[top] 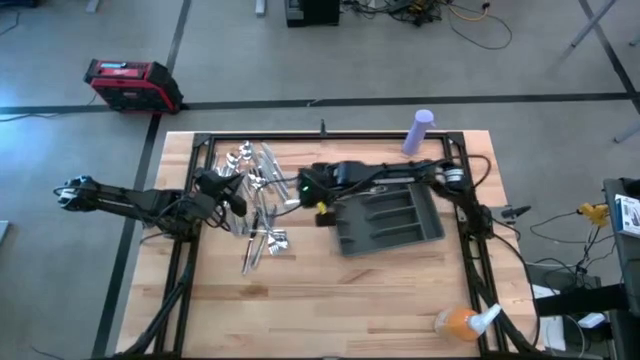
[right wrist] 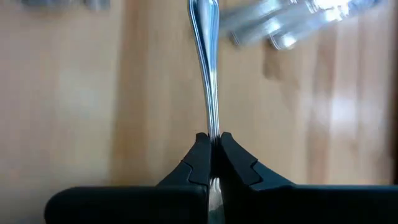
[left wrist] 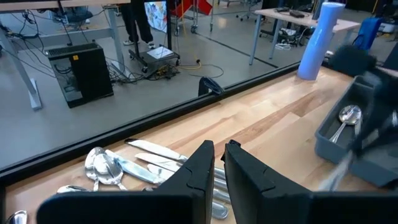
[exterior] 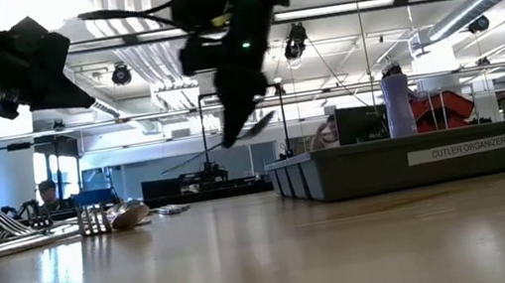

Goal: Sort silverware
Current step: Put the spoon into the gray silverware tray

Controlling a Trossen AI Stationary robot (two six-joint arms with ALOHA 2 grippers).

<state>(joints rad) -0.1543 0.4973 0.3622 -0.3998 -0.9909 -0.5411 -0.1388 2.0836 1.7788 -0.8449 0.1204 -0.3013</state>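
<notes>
The silverware lies as a loose pile of forks, spoons and knives (top: 258, 205) on the table's left half, also seen low on the wood (exterior: 94, 220) and under my left gripper (left wrist: 124, 167). My left gripper (left wrist: 217, 163) hovers above that pile, fingers a narrow gap apart with nothing between them. My right gripper (right wrist: 212, 144) is above the table between the pile and the dark grey tray (top: 392, 222), shut on one slim silver piece (right wrist: 205, 56). Another spoon (left wrist: 346, 118) lies in the tray. My right gripper pinches the silver piece between its two fingers, on the slim shaft (right wrist: 213, 127) some way back from the flared handle end (right wrist: 203, 9). The piece runs on along the fingers' line. In the low view it hangs tilted (exterior: 255, 126), clear of the table.
A purple cylinder (top: 420, 130) stands at the far edge behind the tray. An orange spray bottle (top: 465, 320) lies at the near right corner. Bare wood stretches along the near side (top: 330, 300). A black frame rail (top: 320, 135) runs along the table's far edge.
</notes>
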